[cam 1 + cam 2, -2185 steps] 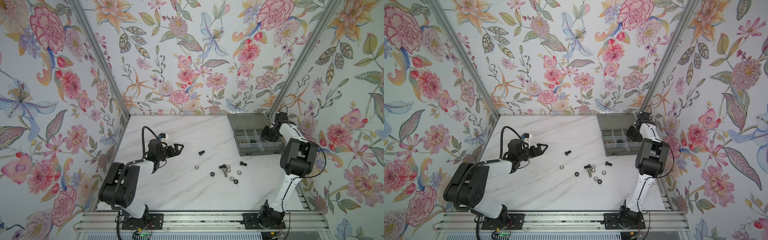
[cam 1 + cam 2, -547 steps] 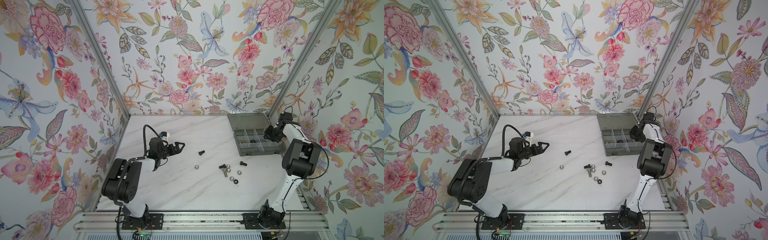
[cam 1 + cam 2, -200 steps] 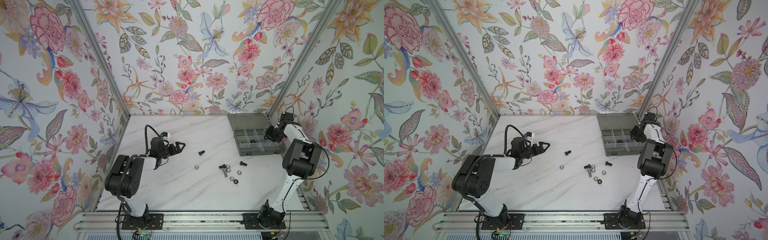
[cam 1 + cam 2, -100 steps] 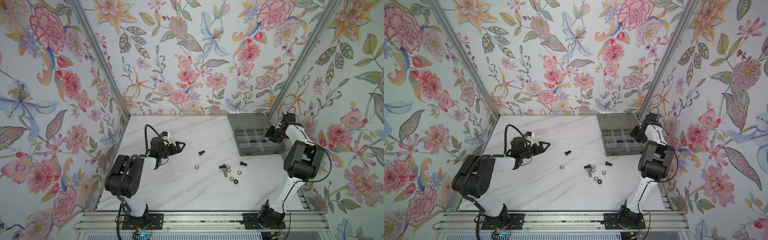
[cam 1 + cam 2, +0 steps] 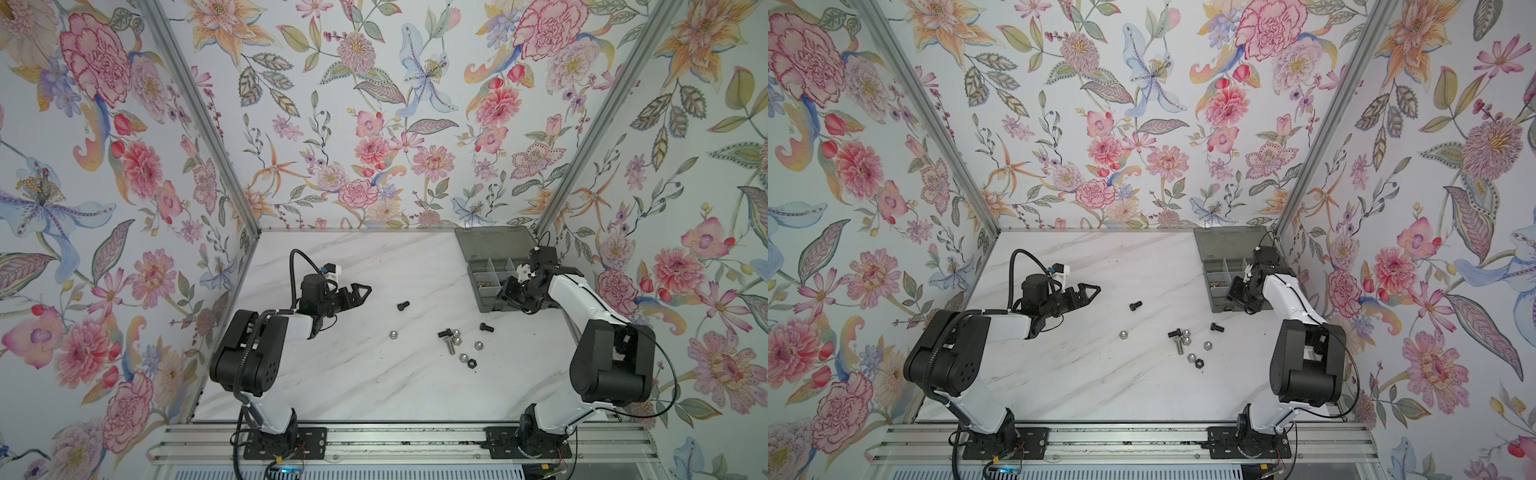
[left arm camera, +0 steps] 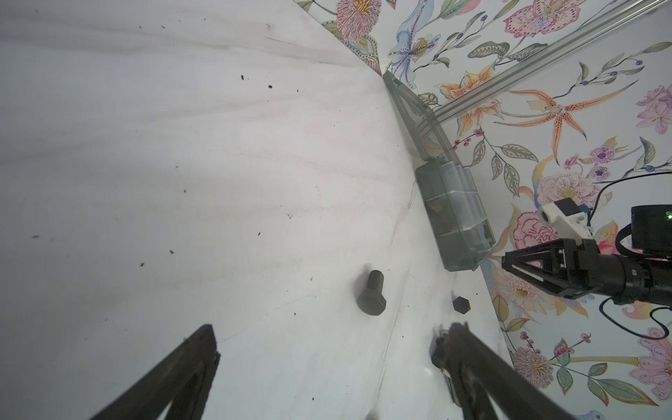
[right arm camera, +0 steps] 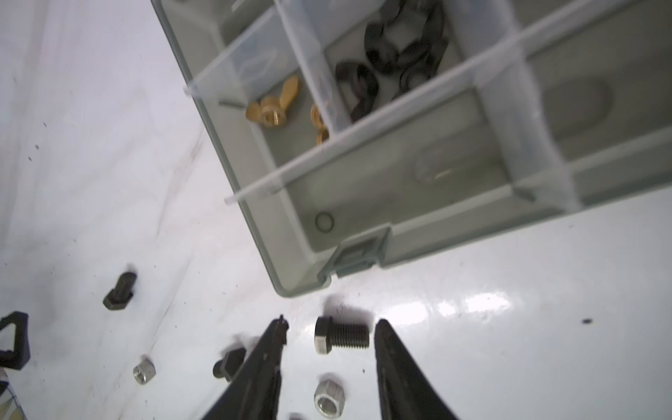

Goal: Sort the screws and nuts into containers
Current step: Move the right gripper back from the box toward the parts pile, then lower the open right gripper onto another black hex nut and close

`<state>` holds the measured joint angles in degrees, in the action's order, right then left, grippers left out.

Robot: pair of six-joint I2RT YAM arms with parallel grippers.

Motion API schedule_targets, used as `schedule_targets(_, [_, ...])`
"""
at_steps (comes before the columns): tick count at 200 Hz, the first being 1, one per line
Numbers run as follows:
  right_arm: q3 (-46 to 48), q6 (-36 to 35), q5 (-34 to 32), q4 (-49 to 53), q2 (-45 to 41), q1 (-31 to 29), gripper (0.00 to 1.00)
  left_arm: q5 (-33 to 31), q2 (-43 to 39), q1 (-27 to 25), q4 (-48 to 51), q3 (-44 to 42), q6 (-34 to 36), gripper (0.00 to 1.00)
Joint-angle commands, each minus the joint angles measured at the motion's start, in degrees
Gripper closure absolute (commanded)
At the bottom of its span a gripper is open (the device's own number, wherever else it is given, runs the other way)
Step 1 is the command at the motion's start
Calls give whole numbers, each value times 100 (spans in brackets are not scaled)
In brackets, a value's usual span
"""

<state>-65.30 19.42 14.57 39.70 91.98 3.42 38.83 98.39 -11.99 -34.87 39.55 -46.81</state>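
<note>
Loose on the marble in both top views lie black screws (image 5: 402, 306) (image 5: 1217, 327), a silver screw (image 5: 449, 347), silver nuts (image 5: 393, 334) (image 5: 1207, 345) and a black hex nut (image 5: 471, 363). The containers are cells of a smoky-grey organiser box (image 5: 476, 291) at the back right; brass winged nuts (image 7: 271, 109) and black winged nuts (image 7: 400, 51) lie in two cells. My right gripper (image 5: 508, 296) (image 7: 331, 322) hangs open and empty over the box's front left corner; a black screw (image 7: 342, 340) shows on the table past its fingertips. My left gripper (image 5: 363, 292) (image 6: 331, 327) is open, low, left of a black screw (image 6: 371, 296).
The box's flat lid (image 5: 494, 245) lies open against the back wall. Flowered walls close in the table on three sides, and the box sits in the right back corner. Bare marble (image 5: 332, 382) stretches in front of the loose parts.
My right gripper has swung from the box's right side to its front left corner, and its jaws stand wider. A black nut left of the cluster has gone since the earliest frame. The left arm barely moved.
</note>
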Motion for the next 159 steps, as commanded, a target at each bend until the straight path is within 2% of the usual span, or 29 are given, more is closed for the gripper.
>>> schedule_targets(1, [445,157,-13,143,-345,-374,56,99,-114,-47,-180,14,-33,1])
schedule_targets(72, [1250,867,-633,141,-414,-1881,54,73,-196,-45,-151,-27,-31,1])
schedule_targets(159, [1945,1363,-854,160,-755,-2558,54,30,-316,-45,-1,-43,8,1])
